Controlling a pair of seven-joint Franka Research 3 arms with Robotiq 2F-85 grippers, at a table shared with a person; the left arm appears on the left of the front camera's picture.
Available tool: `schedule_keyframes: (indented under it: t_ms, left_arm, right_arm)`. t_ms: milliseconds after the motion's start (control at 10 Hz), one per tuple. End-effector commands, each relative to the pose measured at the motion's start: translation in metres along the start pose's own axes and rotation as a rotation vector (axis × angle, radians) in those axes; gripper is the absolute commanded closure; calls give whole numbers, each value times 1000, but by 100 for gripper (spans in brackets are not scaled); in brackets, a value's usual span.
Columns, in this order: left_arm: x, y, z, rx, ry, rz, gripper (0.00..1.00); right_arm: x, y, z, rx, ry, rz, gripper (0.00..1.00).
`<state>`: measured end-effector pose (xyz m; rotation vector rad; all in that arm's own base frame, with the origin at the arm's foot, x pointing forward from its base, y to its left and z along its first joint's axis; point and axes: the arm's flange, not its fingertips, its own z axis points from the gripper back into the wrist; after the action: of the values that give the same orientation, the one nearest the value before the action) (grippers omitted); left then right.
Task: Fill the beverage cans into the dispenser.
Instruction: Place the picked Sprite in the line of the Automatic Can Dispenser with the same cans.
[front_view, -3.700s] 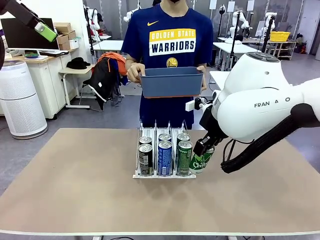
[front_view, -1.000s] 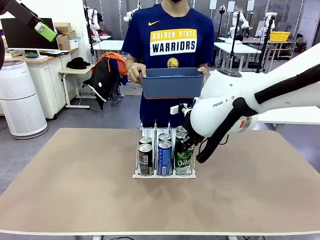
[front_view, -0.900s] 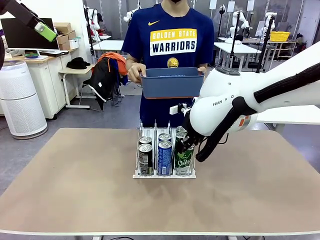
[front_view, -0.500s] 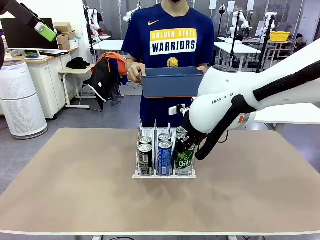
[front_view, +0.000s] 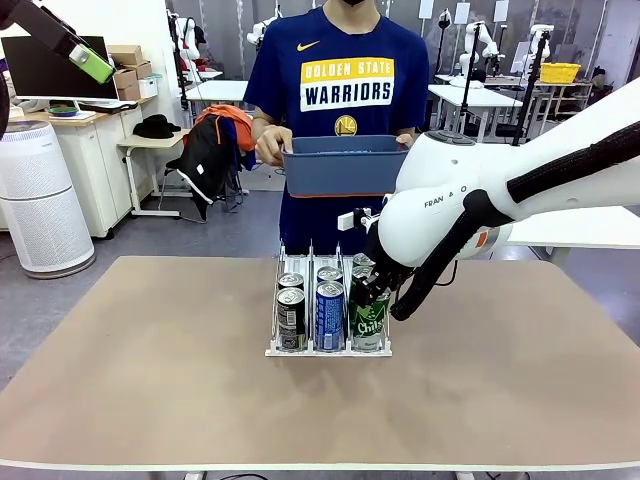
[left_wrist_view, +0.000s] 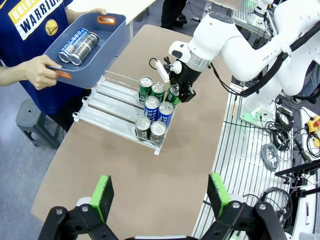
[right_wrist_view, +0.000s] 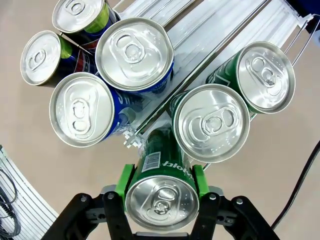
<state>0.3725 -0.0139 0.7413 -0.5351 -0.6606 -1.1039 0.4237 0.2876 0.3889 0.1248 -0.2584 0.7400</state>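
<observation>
The dispenser (front_view: 328, 348) stands mid-table with several beverage cans in its three lanes: black ones (front_view: 291, 318) on the left, blue ones (front_view: 330, 315) in the middle, green ones (right_wrist_view: 212, 122) on the right. My right gripper (front_view: 364, 292) is shut on a green can (front_view: 368, 323) near its top. It holds that can slightly tilted at the front end of the right lane, against the front green can; I cannot tell whether its base is inside the lane. In the right wrist view the green pads (right_wrist_view: 125, 182) clamp this can (right_wrist_view: 160, 200). My left gripper (left_wrist_view: 161, 195) hangs open, high above the table's left side.
Across the table a person holds a blue-grey bin (front_view: 345, 165) with both hands; two more cans (left_wrist_view: 80, 42) lie in it. The brown table (front_view: 150, 380) is bare around the dispenser. A white air purifier (front_view: 40, 195) stands off the table's left corner.
Since the earliest frame my right gripper has carried the green can from beside the dispenser's right edge to the front of its right lane. Over the last second it barely shifted.
</observation>
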Motion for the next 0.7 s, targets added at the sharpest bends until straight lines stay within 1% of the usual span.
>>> schedule_keyframes:
  t_ms: [0, 100, 200, 300, 400, 500, 600]
  left_arm:
    - [-1, 0, 1, 0, -2, 1, 0]
    - [-1, 0, 1, 0, -2, 1, 0]
    - [-1, 0, 1, 0, -2, 1, 0]
    - [-1, 0, 1, 0, -2, 1, 0]
    - [-1, 0, 1, 0, -2, 1, 0]
    - [-1, 0, 1, 0, -2, 1, 0]
    - [-1, 0, 1, 0, -2, 1, 0]
  right_arm:
    - [-1, -1, -1, -2, -27, -11, 42]
    - [-1, -1, -1, -2, -27, -11, 42]
    - [0, 0, 0, 0, 0, 0, 24]
    - [-1, 0, 3, 3, 3, 3, 24]
    - [-1, 1, 4, 5, 3, -2, 5]
    - [-1, 3, 5, 12, -1, -11, 22]
    - [-2, 1, 10, 13, -5, -12, 0]
